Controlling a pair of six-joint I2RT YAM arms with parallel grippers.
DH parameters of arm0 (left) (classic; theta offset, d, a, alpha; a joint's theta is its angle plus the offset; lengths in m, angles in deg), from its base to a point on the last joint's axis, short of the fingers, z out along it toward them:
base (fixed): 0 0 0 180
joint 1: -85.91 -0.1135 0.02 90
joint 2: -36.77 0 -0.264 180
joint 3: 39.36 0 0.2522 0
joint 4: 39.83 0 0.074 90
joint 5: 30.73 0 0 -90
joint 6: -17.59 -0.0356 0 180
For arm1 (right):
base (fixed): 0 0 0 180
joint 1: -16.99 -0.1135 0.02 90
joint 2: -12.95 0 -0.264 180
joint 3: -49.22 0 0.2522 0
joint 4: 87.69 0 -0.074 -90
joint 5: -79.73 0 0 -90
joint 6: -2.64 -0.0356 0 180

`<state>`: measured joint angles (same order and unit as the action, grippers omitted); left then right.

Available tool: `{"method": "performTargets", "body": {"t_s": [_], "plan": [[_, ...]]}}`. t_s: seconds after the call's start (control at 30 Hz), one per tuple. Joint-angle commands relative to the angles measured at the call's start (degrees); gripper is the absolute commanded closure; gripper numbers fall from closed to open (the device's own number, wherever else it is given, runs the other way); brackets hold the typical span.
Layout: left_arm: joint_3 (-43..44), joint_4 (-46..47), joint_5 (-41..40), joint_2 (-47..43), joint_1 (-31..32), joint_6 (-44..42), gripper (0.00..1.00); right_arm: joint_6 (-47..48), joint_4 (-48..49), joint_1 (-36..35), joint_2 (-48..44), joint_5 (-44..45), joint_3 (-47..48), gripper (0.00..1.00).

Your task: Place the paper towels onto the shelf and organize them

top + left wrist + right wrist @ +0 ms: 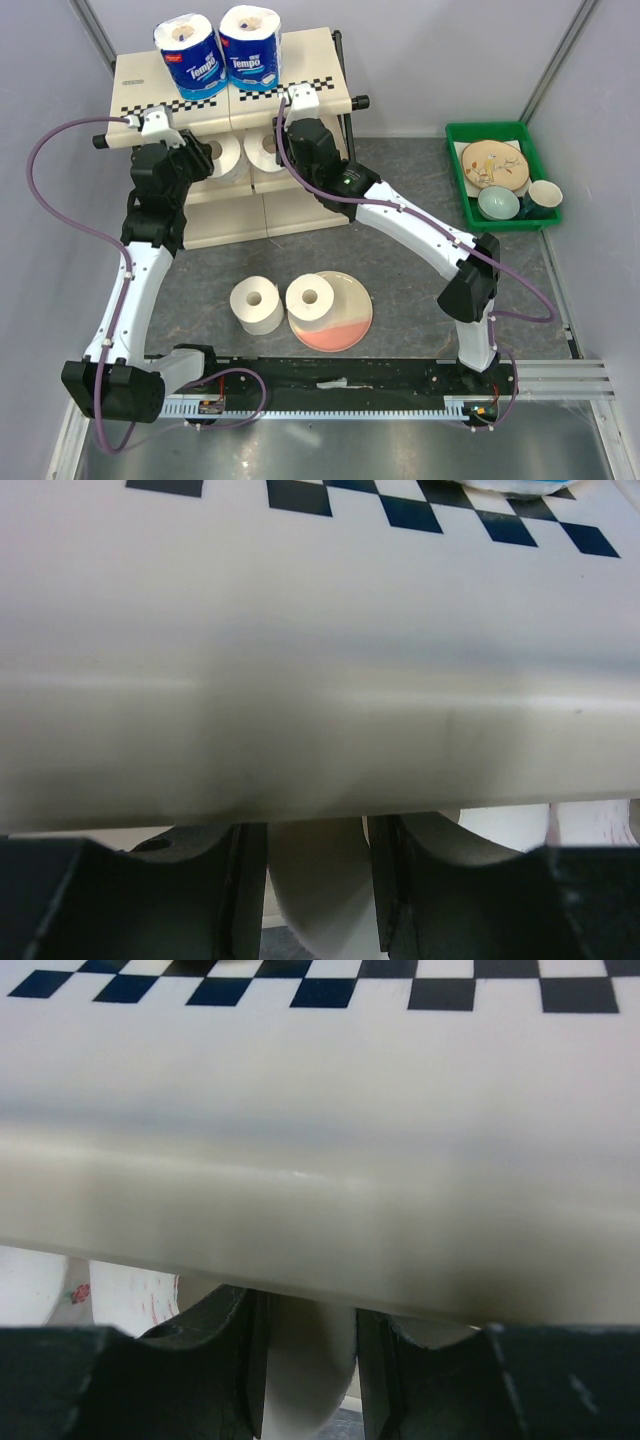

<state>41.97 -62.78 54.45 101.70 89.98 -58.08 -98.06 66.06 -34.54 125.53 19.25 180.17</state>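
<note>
Paper towels (228,158) in both hands (318,920) (308,1385)

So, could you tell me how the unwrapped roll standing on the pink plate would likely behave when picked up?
Probably light and squashy: the roll is wound paper round a hollow core, so a firm pinch may dent it. Standing on end on the plate, it looks stable; tipped over, it would likely roll.

Lab: walled test table (400,280), mounting rail (400,372).
</note>
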Motion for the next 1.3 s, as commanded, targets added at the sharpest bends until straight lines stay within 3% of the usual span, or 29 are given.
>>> {"method": "performTargets", "body": {"t_s": [0.0, 0.1, 0.27, 0.37, 0.47, 0.53, 0.7, 1.27], "plan": [[3.0, 4.9, 1.7, 0.1, -0.2, 2.0, 0.7, 0.4, 3.9, -0.2, 0.3, 0.6, 2.8, 0.67], [2.9, 5.0, 2.3, 0.6, -0.2, 2.0, 0.66, 0.4, 4.0, -0.2, 0.3, 0.4, 2.5, 0.62], [1.8, 4.9, 3.4, 1.0, -0.2, 2.5, 0.52, -0.4, 4.3, 0.0, 0.2, -0.1, 1.7, 0.6], [1.8, 5.2, 3.8, 1.3, -0.2, 2.7, 0.49, -0.7, 4.5, 0.2, 0.2, -0.4, 1.4, 0.58], [2.0, 5.4, 3.7, 1.3, -0.2, 2.6, 0.44, -0.7, 4.9, 0.3, 0.1, -0.8, 1.4, 0.52], [1.9, 5.5, 3.7, 1.1, -0.2, 2.5, 0.41, -0.8, 5.3, 0.4, -0.2, -0.9, 1.4, 0.43], [1.0, 5.9, 3.5, 0.1, -0.2, 2.6, 0.39, -1.4, 6.2, 0.5, -0.5, -0.9, 0.5, 0.32], [-0.8, 7.7, 3.9, -1.5, -0.2, 3.0, 0.38, -2.4, 9.4, 1.3, -2.9, -3.4, -5.1, 0.28]]}}
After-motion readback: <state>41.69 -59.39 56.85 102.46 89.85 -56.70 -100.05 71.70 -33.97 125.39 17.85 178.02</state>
